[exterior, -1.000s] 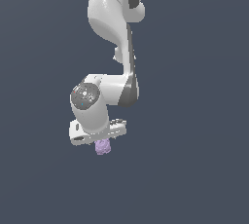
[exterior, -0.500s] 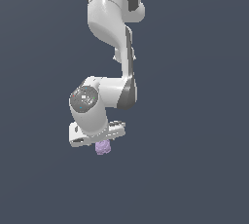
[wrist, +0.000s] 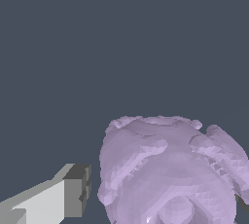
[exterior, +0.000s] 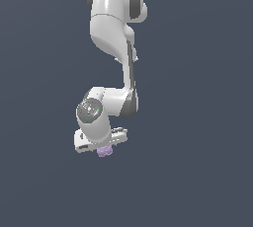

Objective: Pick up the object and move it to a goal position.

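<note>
One white robot arm (exterior: 116, 48), one gripper (exterior: 101, 144) on its end, one small lilac-purple bumpy object (exterior: 104, 151), one grey-tipped finger (wrist: 73, 191) visible in the wrist view

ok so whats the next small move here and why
Probably settle around the object and close the fingers: the lilac object sits tucked under the white gripper, with one fingertip close beside it in the wrist view. No goal marker is visible, so direction after that is unclear.

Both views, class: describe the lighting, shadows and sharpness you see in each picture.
Exterior view: flat grey-blue backdrop, no cast shadows, soft shading and mild highlights on the white arm; the lilac object is tiny and slightly soft. Wrist view: the object looms large and cropped, faceted shading crisp; one finger shows, evenly lit, no glare.
</note>
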You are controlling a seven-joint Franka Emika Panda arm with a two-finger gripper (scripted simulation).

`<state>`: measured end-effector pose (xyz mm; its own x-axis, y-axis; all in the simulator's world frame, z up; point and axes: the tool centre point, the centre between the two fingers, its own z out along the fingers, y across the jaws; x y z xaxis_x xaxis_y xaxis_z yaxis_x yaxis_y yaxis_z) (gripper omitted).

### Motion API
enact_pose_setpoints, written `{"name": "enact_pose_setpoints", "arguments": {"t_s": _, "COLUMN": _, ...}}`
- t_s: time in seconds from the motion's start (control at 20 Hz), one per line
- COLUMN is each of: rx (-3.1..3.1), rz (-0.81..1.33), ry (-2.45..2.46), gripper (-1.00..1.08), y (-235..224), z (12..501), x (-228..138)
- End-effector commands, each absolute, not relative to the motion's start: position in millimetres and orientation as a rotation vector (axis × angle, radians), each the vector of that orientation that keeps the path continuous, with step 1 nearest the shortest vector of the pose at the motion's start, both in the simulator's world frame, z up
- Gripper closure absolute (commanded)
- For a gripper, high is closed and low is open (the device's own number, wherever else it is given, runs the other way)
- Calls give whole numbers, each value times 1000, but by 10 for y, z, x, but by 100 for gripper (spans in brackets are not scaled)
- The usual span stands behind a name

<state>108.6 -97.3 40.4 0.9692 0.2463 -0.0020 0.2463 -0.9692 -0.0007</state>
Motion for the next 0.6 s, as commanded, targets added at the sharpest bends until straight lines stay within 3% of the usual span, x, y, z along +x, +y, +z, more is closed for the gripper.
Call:
{"name": "enact_pose_setpoints", "arguments": {"t_s": 0.0, "rx": -3117, "rz": 0, "ry": -391, "gripper": -92, "y": -973, "z": 377, "x": 1097}}
{"name": "enact_pose_setpoints", "arguments": {"t_s": 0.15, "rx": -3117, "rz": 0, "ry": -391, "gripper": -92, "y": -973, "z": 396, "x": 1106}}
{"name": "enact_pose_setpoints", "arguments": {"t_s": 0.2, "rx": -3117, "rz": 0, "ry": -391, "gripper": 108, "y": -973, "z": 396, "x": 1106}}
{"name": "enact_pose_setpoints", "arguments": {"t_s": 0.55, "rx": -3117, "rz": 0, "ry": -391, "gripper": 108, "y": -973, "z": 396, "x": 1106}}
